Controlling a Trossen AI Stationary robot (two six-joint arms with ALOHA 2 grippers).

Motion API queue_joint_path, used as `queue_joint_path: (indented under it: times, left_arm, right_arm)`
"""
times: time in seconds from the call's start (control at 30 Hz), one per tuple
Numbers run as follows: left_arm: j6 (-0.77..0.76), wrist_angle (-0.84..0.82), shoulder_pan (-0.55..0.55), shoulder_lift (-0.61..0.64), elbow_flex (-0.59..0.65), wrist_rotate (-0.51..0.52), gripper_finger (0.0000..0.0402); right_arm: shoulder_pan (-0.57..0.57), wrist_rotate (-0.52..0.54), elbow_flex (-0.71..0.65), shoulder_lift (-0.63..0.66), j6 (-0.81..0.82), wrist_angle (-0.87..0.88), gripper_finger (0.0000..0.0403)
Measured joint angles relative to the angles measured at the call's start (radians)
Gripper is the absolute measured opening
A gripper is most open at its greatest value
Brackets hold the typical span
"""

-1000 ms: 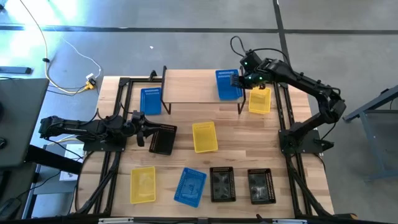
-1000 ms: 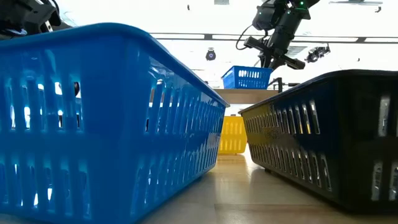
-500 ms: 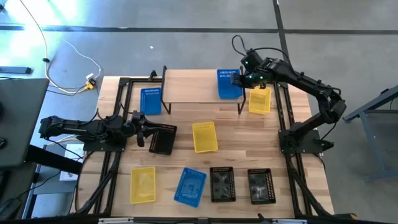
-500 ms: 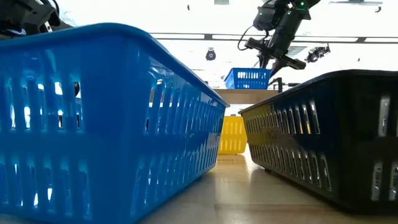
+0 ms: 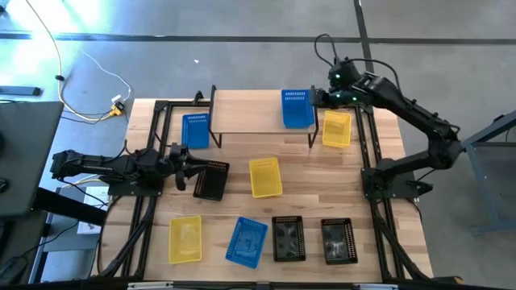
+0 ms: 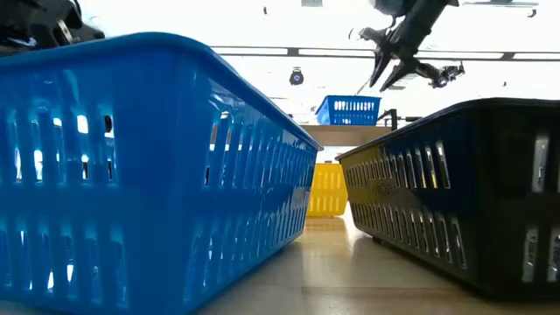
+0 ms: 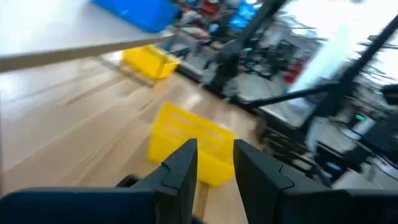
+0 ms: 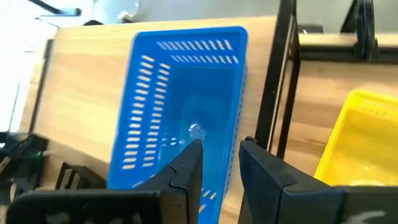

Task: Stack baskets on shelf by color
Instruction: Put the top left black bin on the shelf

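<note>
The right gripper (image 5: pixel 320 98) hangs empty, fingers slightly parted, just beside the blue basket (image 5: pixel 297 109) resting on the shelf (image 5: pixel 250 113). Placing looks done; next it likely needs another blue one. The left gripper (image 5: pixel 192 169), fingers narrowly apart, sits at a black basket (image 5: pixel 210 179).

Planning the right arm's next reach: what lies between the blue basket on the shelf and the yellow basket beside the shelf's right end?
In the high view, only the shelf's thin black metal leg separates the blue mesh plastic basket from the yellow mesh plastic basket; the right gripper hovers above there.
</note>
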State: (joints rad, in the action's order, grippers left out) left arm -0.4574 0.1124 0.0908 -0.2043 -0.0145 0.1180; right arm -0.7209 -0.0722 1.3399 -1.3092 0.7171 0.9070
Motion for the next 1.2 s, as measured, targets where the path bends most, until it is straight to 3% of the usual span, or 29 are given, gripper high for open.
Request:
queue_joint_path:
  times: [0.13,0.27,0.63,0.77,1.2]
  left_arm:
    - [0.04,-0.002,0.0,-0.005,-0.063,-0.092,0.0093]
    - [0.082,-0.071,0.0,-0.034,-0.159,-0.111,0.0093]
    - [0.2,-0.473,-0.006,-0.267,-0.429,-0.134,0.0093]
    - [0.24,-0.524,-0.053,-0.383,-0.472,-0.151,0.0093]
    - [0.251,-0.566,-0.221,-0.675,-0.5,-0.061,0.0093]
  right_arm:
    - [0.039,0.014,0.0,0.049,-0.057,0.0,0.0091]
    - [0.083,0.045,0.0,0.091,-0.09,-0.002,0.0091]
    - [0.169,0.089,0.0,0.161,-0.155,-0.007,0.0091]
    - [0.199,0.096,0.0,0.16,-0.161,-0.006,0.0091]
    - [0.318,0.11,0.0,0.157,-0.158,-0.006,0.0091]
